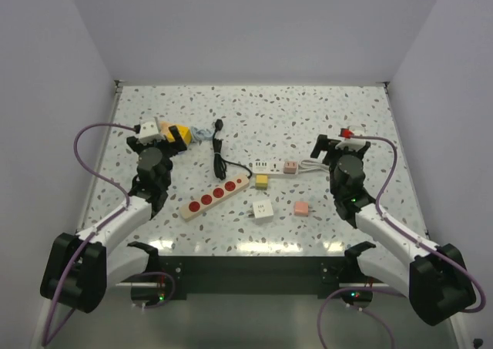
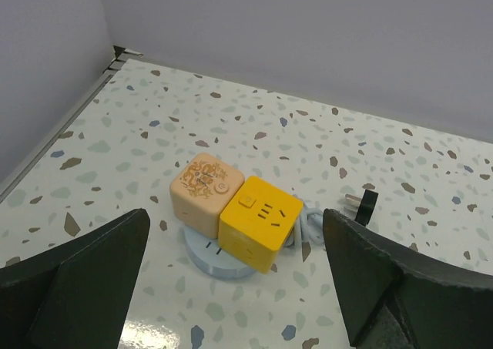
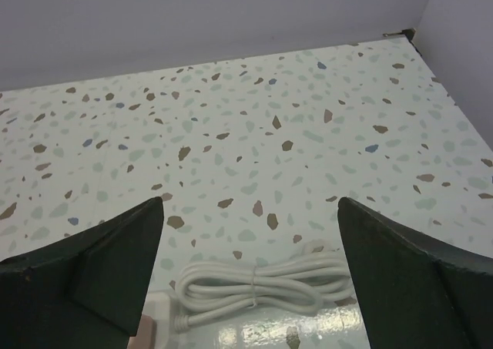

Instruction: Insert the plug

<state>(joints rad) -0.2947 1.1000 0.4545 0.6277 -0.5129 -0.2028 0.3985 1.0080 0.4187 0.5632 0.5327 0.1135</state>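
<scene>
A black plug (image 1: 219,123) lies at the back of the table, and its black cord runs to a wooden power strip with red sockets (image 1: 216,195). The plug also shows in the left wrist view (image 2: 362,205), to the right of a yellow socket cube (image 2: 258,222) and a peach cube (image 2: 204,191) that sit on a pale blue round base (image 2: 202,258). My left gripper (image 1: 158,141) is open and empty just short of these cubes. My right gripper (image 1: 339,142) is open and empty above a coiled white cable (image 3: 258,283).
A white power strip (image 1: 264,166) with a pink cube (image 1: 290,167) lies mid-table. A small yellow cube (image 1: 262,181), a white cube (image 1: 263,209) and a pink cube (image 1: 300,208) sit near the front. Grey walls enclose the table on three sides.
</scene>
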